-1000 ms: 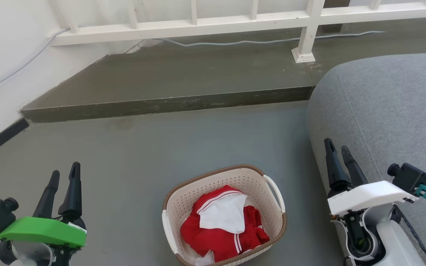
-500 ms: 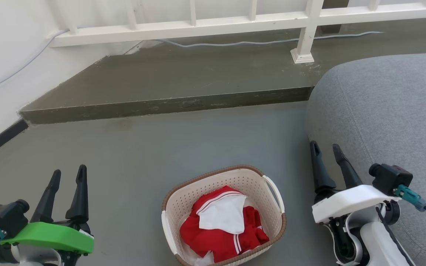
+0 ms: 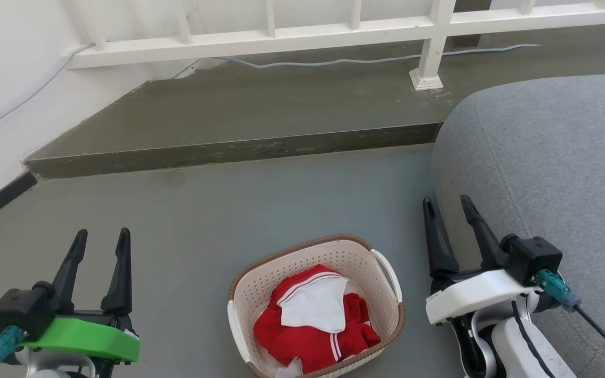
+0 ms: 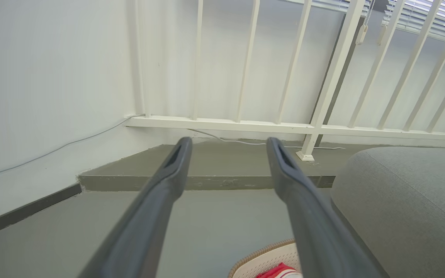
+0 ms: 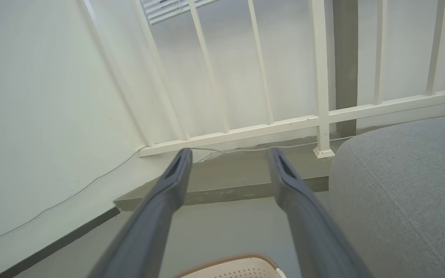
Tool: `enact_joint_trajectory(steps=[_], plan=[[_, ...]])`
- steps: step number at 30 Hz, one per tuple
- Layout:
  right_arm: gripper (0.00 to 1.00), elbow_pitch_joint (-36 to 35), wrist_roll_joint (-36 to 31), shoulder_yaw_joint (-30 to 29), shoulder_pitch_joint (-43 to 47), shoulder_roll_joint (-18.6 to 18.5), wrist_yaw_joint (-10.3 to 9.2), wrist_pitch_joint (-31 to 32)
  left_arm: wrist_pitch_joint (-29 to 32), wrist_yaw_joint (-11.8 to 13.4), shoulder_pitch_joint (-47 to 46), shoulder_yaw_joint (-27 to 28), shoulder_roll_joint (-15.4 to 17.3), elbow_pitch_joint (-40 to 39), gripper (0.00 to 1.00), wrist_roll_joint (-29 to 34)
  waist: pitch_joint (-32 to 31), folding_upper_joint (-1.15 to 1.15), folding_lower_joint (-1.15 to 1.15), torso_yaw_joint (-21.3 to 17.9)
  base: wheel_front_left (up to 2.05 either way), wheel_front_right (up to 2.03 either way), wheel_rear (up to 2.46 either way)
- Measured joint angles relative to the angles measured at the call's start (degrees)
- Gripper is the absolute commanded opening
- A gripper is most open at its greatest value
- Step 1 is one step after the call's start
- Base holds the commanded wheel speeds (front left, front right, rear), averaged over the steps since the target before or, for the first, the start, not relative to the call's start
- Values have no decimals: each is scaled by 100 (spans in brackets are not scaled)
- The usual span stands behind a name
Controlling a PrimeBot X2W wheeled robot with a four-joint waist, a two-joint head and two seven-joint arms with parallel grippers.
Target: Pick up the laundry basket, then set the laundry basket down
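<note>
Cream laundry basket (image 3: 292, 262), on floor (image 3: 202, 220), clothes (image 3: 313, 333) inside; left gripper (image 3: 103, 233) and right gripper (image 3: 446, 201) flanked it, both spread wide and empty, likely positioned for its handles (image 3: 390, 273).

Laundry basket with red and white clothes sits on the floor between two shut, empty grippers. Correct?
Not shut: the left gripper and right gripper are both open, per the head view. The laundry basket with clothes does sit on the floor between them.

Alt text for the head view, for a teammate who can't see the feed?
The laundry basket, holding red and white clothes, sits on the grey floor between the open left gripper and open right gripper, neither touching it. A grey upholstered seat is at right, a white railing beyond.
</note>
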Motion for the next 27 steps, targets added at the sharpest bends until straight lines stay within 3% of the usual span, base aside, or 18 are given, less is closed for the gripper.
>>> enact_joint_trajectory(steps=[4,27], plan=[[100,-85,-346,102,0,-12,-90,-115,-103,-3,69,-5,-1,-62,100,356,0,0,0,-14,0,0,0],[100,-88,-368,48,35,-18,-91,-123,-116,-4,105,-26,-29,-104,100,363,37,0,0,-34,0,0,0]])
